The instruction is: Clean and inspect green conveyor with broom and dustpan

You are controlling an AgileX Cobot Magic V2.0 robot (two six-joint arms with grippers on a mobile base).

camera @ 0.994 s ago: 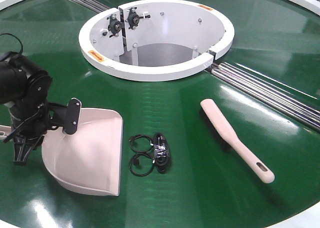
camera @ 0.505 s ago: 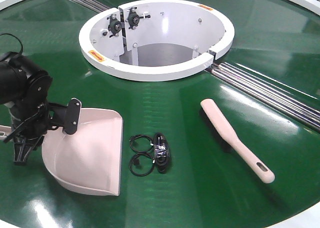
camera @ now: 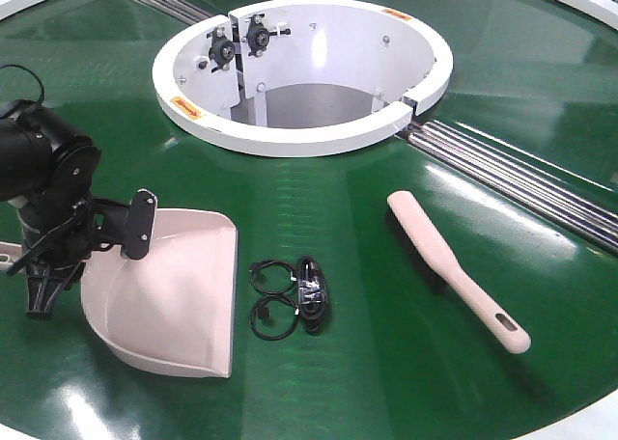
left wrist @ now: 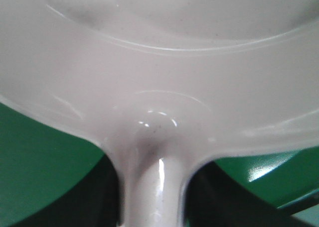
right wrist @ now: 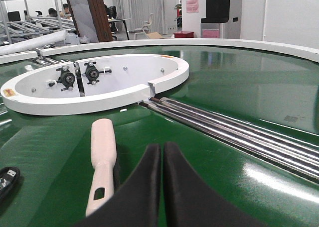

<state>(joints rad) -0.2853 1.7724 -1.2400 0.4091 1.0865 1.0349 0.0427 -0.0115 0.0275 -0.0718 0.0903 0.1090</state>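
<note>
The broom (camera: 456, 269) lies flat on the green conveyor (camera: 328, 194) at the right of the front view. It is well apart from the dustpan (camera: 169, 295) at the lower left, and a small bundle of black cable (camera: 290, 295) lies between the two. Its long axis is set on a diagonal, with the bristled head toward the white ring (camera: 290, 141) at the top centre and the slotted handle end toward the lower right corner. In the right wrist view that handle end is found just left of the right fingers (right wrist: 144, 187), which are pressed together with nothing between them. From there the broom runs up the frame, nearly in line with the way the fingers point. The left fingers (left wrist: 102, 202) are occupied: they are seen as dark shapes on either side of the dustpan's handle and appear closed against it, though the contact itself is not clearly shown. The right arm is therefore judged both the nearer and the free one. For the broom to be taken, its fingers would have to be spread and shifted a little to the left, so that the narrow handle is straddled across its width.
</note>
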